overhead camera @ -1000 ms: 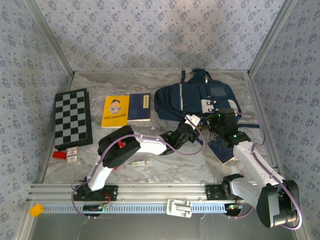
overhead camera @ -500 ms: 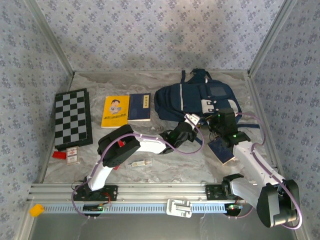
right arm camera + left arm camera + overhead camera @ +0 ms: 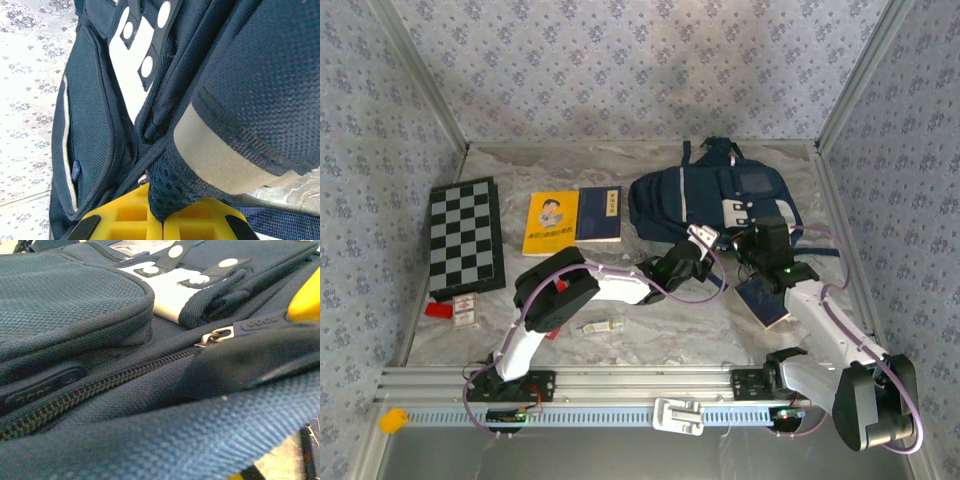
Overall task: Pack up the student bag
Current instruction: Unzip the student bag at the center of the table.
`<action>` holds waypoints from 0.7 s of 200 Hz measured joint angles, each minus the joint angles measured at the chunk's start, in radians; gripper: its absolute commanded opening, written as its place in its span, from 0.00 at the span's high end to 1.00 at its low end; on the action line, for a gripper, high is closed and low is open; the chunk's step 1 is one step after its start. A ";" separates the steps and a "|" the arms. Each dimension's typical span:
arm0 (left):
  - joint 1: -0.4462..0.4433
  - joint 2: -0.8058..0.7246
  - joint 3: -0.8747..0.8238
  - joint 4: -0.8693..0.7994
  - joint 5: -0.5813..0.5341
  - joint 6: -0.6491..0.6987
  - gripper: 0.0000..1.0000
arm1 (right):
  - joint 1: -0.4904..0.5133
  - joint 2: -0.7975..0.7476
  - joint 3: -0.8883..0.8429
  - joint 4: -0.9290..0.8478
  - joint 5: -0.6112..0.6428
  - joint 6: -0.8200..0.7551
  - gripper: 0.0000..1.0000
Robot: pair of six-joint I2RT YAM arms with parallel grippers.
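Left tool (image 3: 701,240) was closed on student bag (image 3: 672,198) fabric by the zipper (image 3: 100,385); right tool (image 3: 162,223) pinched its mesh fold.

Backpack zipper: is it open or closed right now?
Closed where visible: the zipper teeth mesh up to the pull on the backpack.

Navy bag (image 3: 705,195) lies flat, white patch up (zip looks closed); near-edge fabric pinched in left claw (image 3: 703,241) and right claw (image 3: 162,221).

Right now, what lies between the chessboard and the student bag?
In the top view, a yellow book and a dark blue booklet lie side by side.
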 measured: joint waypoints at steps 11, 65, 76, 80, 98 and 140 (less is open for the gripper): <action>0.003 -0.001 -0.006 0.001 0.017 0.001 1.00 | 0.000 0.005 0.000 0.000 -0.001 0.000 1.00; 0.010 -0.035 -0.048 0.018 0.077 0.002 1.00 | -0.004 0.011 0.010 -0.007 -0.008 -0.009 1.00; 0.011 -0.045 -0.056 0.023 0.090 0.002 1.00 | -0.009 0.011 0.010 -0.008 -0.015 -0.012 1.00; 0.011 -0.048 -0.058 0.024 0.093 0.003 1.00 | -0.011 0.011 0.010 -0.009 -0.016 -0.012 1.00; 0.014 -0.061 -0.071 0.028 0.111 0.003 1.00 | -0.022 0.014 0.013 -0.014 -0.029 -0.014 1.00; 0.026 -0.103 -0.105 0.029 0.150 0.003 1.00 | -0.050 0.016 0.028 -0.035 -0.058 -0.033 1.00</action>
